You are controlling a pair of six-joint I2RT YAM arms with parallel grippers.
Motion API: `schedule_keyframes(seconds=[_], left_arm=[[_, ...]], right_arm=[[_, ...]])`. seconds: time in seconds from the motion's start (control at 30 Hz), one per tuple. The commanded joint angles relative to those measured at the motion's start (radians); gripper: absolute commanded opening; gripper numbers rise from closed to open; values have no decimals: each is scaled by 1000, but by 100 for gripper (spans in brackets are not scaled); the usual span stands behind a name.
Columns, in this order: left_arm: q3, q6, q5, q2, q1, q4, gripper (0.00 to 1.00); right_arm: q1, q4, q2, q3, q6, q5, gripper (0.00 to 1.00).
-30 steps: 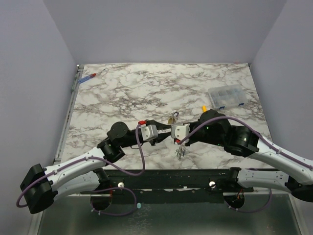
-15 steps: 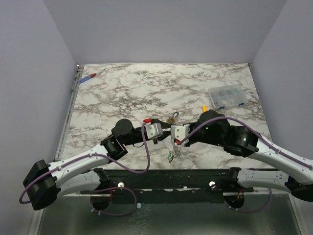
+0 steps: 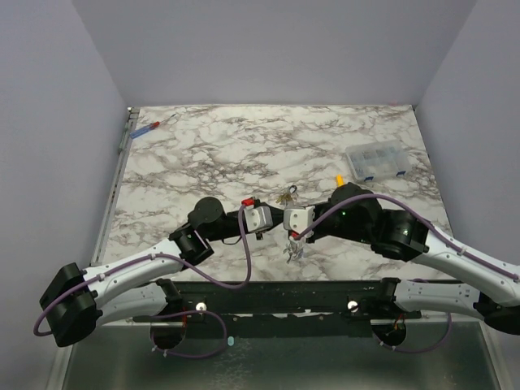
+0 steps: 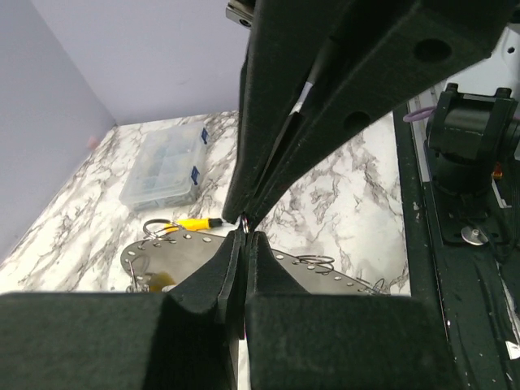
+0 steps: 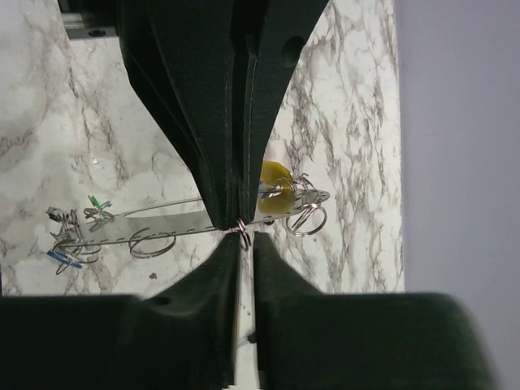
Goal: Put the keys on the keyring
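The keyring (image 5: 162,221) is a long grey oval band carrying small split rings, held up between both grippers over the table's near middle. Keys hang from it: green (image 5: 95,202) and blue (image 5: 63,258) caps at one end, a yellow cap (image 5: 275,185) at the other. From above, the keys (image 3: 292,249) dangle below the grippers. My left gripper (image 4: 245,236) (image 3: 275,219) is shut on a small split ring (image 4: 244,228) of the keyring. My right gripper (image 5: 246,237) (image 3: 286,223) meets it tip to tip, its jaws a narrow crack apart at that same ring.
A clear compartment box (image 3: 375,161) (image 4: 162,166) stands at the right. A small yellow-handled screwdriver (image 3: 339,177) (image 4: 191,222) lies beside it. A red-and-blue screwdriver (image 3: 146,128) lies at the far left corner. The black rail (image 3: 284,288) runs along the near edge.
My left gripper has moved in to the right gripper's tips and closed on the small ring. The right jaws have parted slightly. The dangling keys swung a little.
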Motion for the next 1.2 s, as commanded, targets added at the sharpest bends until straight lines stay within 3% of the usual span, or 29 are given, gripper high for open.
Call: schedule_keyframes(seconds=[0.0, 0.1, 0.3, 0.73, 0.9, 1.17], left_arm=[[6, 11, 3, -26, -1, 51, 0], [-14, -11, -5, -58, -2, 103, 0], [-49, -47, -11, -119, -1, 179, 0], [-85, -154, 34, -197, -1, 352, 0], [-120, -225, 29, -228, 0, 463, 0], [-133, -276, 57, -265, -2, 497, 0]], right_arm=[[9, 135, -50, -33, 34, -16, 32], [10, 218, -109, -81, 42, -2, 51], [10, 358, -244, -159, 77, -14, 56], [9, 340, -296, -82, 385, -226, 52], [9, 347, -282, -66, 431, -239, 49], [10, 418, -273, -97, 446, -273, 44]])
